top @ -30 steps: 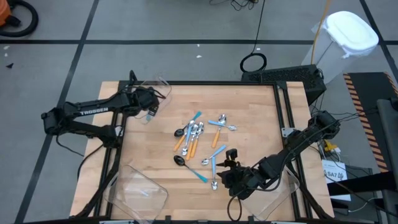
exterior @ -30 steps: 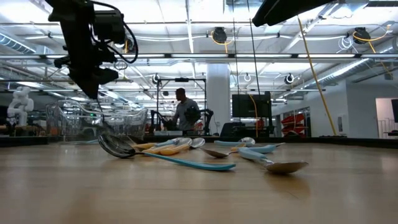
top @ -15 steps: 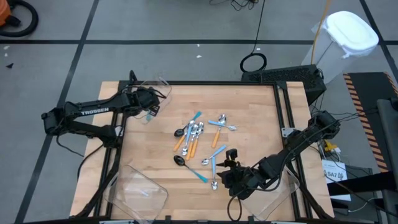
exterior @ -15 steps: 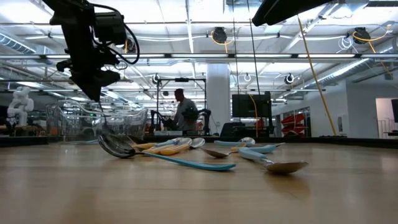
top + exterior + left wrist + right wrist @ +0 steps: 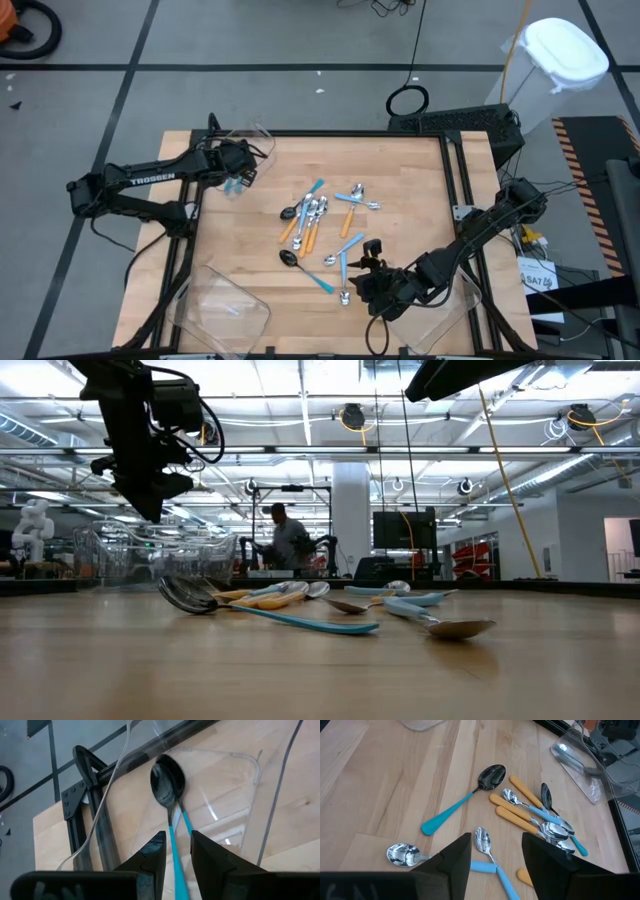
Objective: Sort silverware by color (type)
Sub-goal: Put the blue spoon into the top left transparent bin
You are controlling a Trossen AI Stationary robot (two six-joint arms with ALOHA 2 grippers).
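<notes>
The silverware lies in a loose pile (image 5: 320, 215) mid-table: small spoons with light-blue or orange handles. A silver-bowled, blue-handled spoon (image 5: 470, 797) lies nearest my right gripper (image 5: 495, 855), which hovers open over the pile's near side (image 5: 365, 268). My left gripper (image 5: 177, 855) hangs open over the far-left clear bin (image 5: 250, 150). Two black-bowled spoons with light-blue handles (image 5: 170, 780) lie in that bin, bowls on its floor. Their handles run under the gap between the fingers.
A second clear bin (image 5: 225, 305) stands at the near left corner and a third (image 5: 445, 320) at the near right, by the right arm. A black frame (image 5: 455, 180) runs along the table's right side. Bare wood lies between pile and bins.
My left gripper has let go of a blue-handled spoon that hung below its fingers. The spoon has dropped into the far-left bin and lies there now. Neither arm has shifted.
</notes>
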